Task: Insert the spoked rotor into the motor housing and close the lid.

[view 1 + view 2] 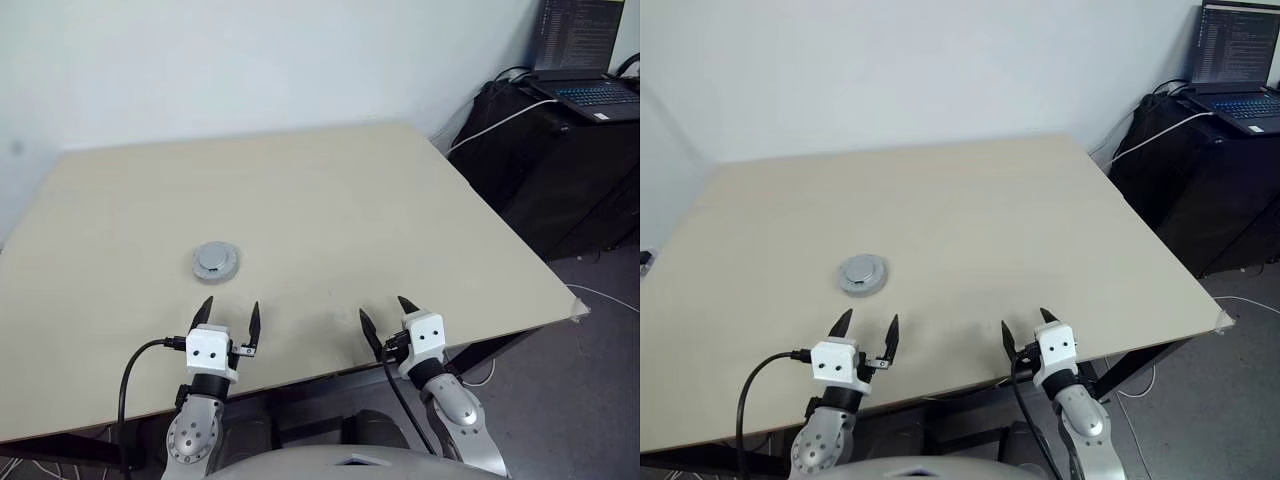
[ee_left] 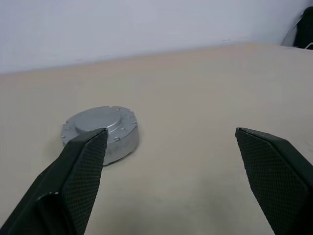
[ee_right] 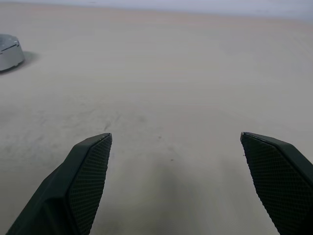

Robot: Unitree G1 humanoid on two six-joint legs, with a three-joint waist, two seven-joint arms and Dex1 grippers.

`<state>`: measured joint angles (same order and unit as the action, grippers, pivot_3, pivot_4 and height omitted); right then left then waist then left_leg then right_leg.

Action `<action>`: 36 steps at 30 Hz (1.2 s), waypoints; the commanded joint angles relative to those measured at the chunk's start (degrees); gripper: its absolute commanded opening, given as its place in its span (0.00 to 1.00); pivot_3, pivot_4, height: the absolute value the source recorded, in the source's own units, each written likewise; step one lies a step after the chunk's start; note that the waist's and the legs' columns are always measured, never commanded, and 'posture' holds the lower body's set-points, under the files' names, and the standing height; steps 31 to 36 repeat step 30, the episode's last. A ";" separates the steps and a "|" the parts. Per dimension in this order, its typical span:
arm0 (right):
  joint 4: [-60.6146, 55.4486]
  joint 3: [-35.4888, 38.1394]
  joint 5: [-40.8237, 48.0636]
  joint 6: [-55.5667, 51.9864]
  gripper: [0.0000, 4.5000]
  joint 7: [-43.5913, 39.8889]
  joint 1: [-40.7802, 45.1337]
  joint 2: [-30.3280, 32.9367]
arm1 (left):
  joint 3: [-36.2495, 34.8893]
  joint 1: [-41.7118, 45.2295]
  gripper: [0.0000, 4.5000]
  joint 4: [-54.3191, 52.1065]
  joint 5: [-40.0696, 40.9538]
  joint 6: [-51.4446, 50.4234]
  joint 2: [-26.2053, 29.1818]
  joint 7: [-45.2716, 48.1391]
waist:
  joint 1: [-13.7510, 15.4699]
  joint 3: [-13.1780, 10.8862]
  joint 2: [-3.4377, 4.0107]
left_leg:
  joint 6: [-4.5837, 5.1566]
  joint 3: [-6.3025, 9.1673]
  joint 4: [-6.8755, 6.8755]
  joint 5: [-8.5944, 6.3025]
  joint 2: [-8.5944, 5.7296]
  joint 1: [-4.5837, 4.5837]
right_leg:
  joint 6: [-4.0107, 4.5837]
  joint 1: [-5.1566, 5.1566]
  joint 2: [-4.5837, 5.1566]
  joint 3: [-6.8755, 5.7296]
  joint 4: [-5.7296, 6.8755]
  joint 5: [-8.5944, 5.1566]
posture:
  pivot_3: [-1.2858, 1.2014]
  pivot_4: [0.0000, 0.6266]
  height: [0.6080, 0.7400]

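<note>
A pale beige surface stands against a white wall, and on it sits one round silver-grey disc, the lid, plain face up with its raised middle showing. It lies flat, closed down on a short round body with small screw marks around the rim, so whatever is beneath it is hidden. The lid is in the near left part of the surface, closer to the near edge than to the far one and well in from the left edge.

The left gripper hovers over the near edge, just on the near side of the lid and apart from it, its two black fingers spread wide with nothing between them. From the left wrist view, the lid sits ahead, in line with one finger.

The right gripper hangs over the near edge too, further towards the right side, well apart from the lid. Its fingers also stand wide and hold nothing; bare surface lies under them.

Beyond the right edge a dark cabinet carries an open laptop, with a white cable trailing across it.
</note>
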<state>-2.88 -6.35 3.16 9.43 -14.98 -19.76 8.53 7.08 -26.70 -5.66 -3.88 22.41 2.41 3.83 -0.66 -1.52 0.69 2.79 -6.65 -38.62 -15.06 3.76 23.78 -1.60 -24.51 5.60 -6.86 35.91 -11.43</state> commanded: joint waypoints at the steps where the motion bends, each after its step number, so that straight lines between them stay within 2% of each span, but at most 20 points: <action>1: -0.73 0.69 0.57 0.72 1.00 0.03 0.44 -0.21 | 1.15 1.03 0.98 -2.51 -0.63 -0.67 0.19 0.53 | 0.00 0.00 0.00 | 0.00 0.00 0.00 0.00 0.00 0.00 | 0.00 0.00 0.00 0.00 0.00 0.00 | 0.52 0.00 1.00; 18: -4.04 -0.42 -0.47 -2.20 1.00 1.13 1.59 -1.10 | 1.00 1.74 0.98 -1.88 0.81 -0.83 1.33 1.56 | 0.01 0.07 0.05 | 0.00 -0.01 -0.03 0.00 -0.01 -0.04 | 0.00 0.03 -0.01 0.01 0.04 0.00 | 0.52 0.00 1.00; 30: -2.28 -0.76 -0.97 -0.84 1.00 1.16 1.98 -1.28 | 2.79 1.03 0.98 -8.60 -0.63 -5.86 0.37 0.89 | 0.00 0.09 0.07 | 0.01 -0.01 -0.05 0.01 -0.02 -0.05 | 0.00 0.05 -0.02 0.02 0.06 0.00 | 0.52 0.00 1.00; 36: -2.28 -0.76 -0.97 -0.84 1.00 1.16 1.98 -1.28 | 2.79 1.03 0.98 -8.60 -0.63 -5.86 0.37 0.89 | 0.00 0.09 0.07 | 0.01 -0.01 -0.05 0.01 -0.02 -0.05 | 0.00 0.05 -0.02 0.02 0.06 0.00 | 0.52 0.00 1.00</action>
